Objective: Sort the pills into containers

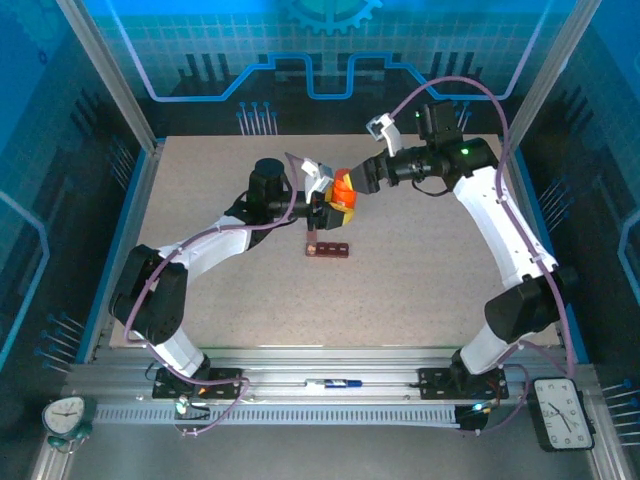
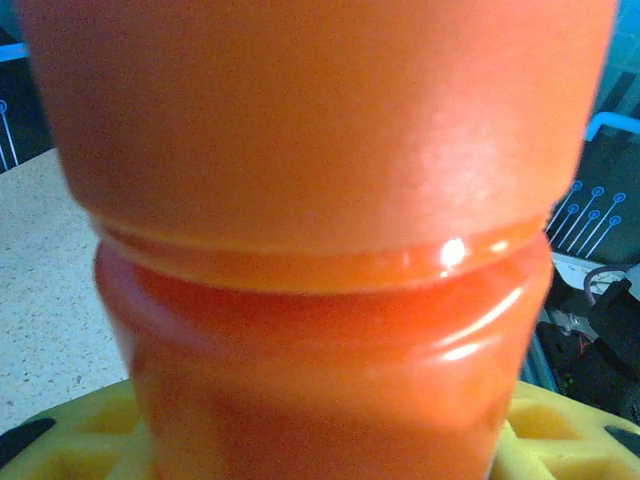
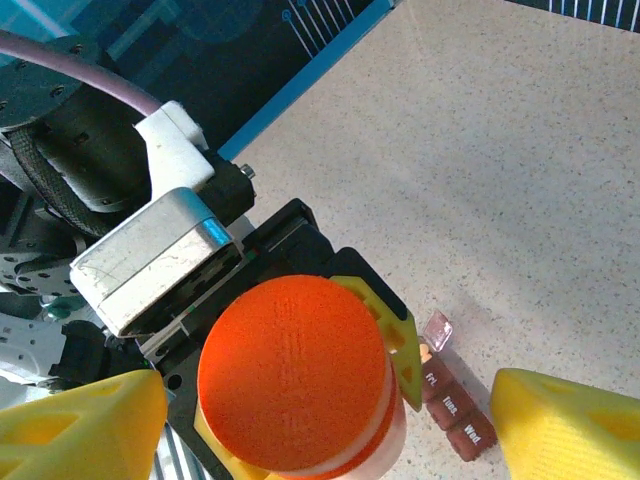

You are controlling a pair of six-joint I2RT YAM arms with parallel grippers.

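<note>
The containers point(image 1: 328, 248) are lying as one dark red-brown bar at about the middle of the table point(image 1: 430, 290), running parallel to its near edge. The right wrist camera is showing day labels on the closed compartments, while the clear lid point(image 3: 438, 328) of the end compartment nearest the bottle is standing up. Just beyond the bar, toward the far edge, the orange bottle point(image 1: 343, 188) is being held up above the table with its ribbed cap point(image 3: 292, 372) on. The left gripper point(image 1: 335, 207) is clamping the bottle's body, its yellow fingers point(image 3: 398, 345) partly closed and pressing against the sides. The right gripper point(image 1: 358, 180) is hovering at the cap with its fingers point(image 3: 565, 425) spread wide. One finger is sitting on each side of the cap with a gap showing between them, and this gripper is holding nothing.
</note>
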